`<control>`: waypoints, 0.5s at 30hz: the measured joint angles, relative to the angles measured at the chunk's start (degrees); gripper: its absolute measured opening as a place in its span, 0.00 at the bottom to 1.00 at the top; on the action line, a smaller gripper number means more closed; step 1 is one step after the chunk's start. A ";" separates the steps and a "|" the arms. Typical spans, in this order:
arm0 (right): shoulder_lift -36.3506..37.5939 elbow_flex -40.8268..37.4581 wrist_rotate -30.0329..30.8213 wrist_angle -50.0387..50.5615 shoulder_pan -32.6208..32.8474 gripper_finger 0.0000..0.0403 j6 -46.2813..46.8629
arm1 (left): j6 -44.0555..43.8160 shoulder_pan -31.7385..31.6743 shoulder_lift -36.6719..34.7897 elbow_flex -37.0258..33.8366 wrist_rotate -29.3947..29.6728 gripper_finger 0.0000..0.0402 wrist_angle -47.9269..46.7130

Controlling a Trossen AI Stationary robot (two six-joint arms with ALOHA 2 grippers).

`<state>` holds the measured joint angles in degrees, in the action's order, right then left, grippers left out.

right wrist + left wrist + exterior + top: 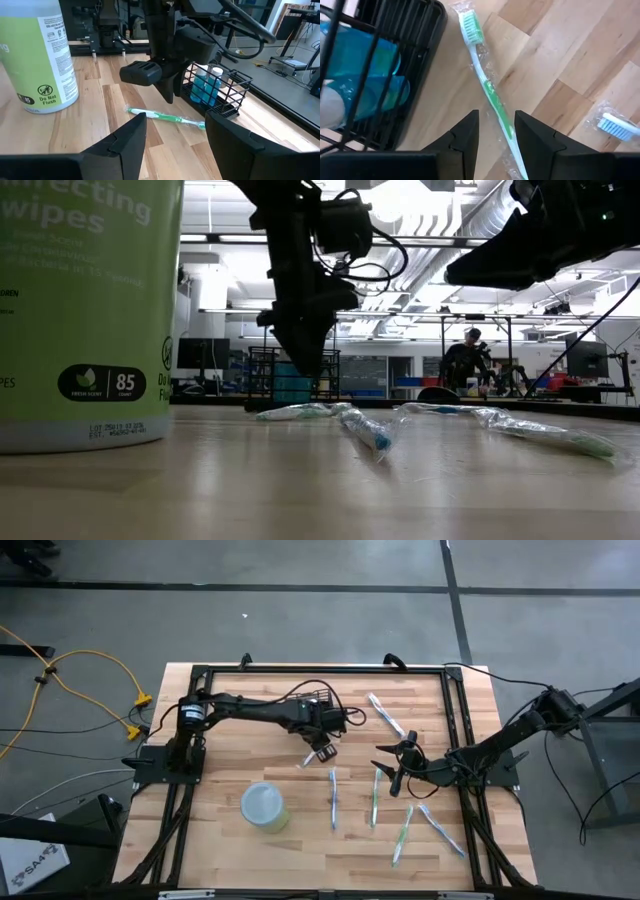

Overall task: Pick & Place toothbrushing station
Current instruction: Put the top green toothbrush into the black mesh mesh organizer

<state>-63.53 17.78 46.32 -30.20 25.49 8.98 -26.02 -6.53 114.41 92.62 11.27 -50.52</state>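
Black wire holder sits on the table beside the left gripper, whose narrow-parted fingers hover empty over a green toothbrush. Right gripper waits, wide open.

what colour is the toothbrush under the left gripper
Green and white toothbrush, in clear wrapping; clearest in the left wrist view.

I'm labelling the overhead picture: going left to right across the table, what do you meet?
Wipes tub → left end effector → blue brush → green brush → right end effector → blue brush at the right edge.
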 joint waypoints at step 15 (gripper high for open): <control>0.01 -0.07 0.00 0.09 0.00 0.48 0.01 | 11.46 -1.56 3.08 -0.04 -3.83 0.30 3.19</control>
<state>-63.52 17.72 46.33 -30.11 25.48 8.98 -14.56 -8.08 117.49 92.58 7.43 -47.34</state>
